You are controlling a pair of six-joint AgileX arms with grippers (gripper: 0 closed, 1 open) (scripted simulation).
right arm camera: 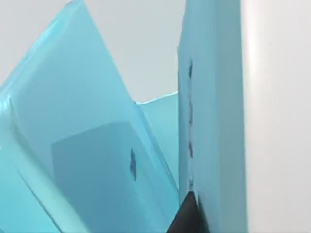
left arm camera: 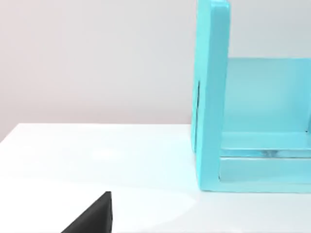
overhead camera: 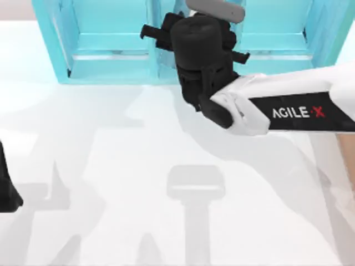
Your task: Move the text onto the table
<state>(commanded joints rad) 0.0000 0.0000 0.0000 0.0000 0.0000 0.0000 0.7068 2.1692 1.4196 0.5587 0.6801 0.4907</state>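
Observation:
The text [right arm camera: 214, 97] stands close to the right wrist camera, white at the right of the view, with a light-blue shelf divider beside it. From above, the right wrist camera is a pale tilted bar at the top of the shelf's middle. My right gripper [overhead camera: 208, 25] reaches in from the right and is shut on the text. One black fingertip [right arm camera: 187, 216] shows against the divider; the other is hidden behind the book. The white table [overhead camera: 111, 166] spreads out in front of the shelf. My left gripper [overhead camera: 6, 188] is parked at the table's left edge.
A turquoise shelf unit [overhead camera: 111, 50] runs along the table's back edge, with upright dividers and open compartments. Its end wall [left arm camera: 213, 97] appears in the left wrist view and its tilted panels [right arm camera: 87, 121] in the right wrist view. The right arm [overhead camera: 294, 111] crosses the table's right side.

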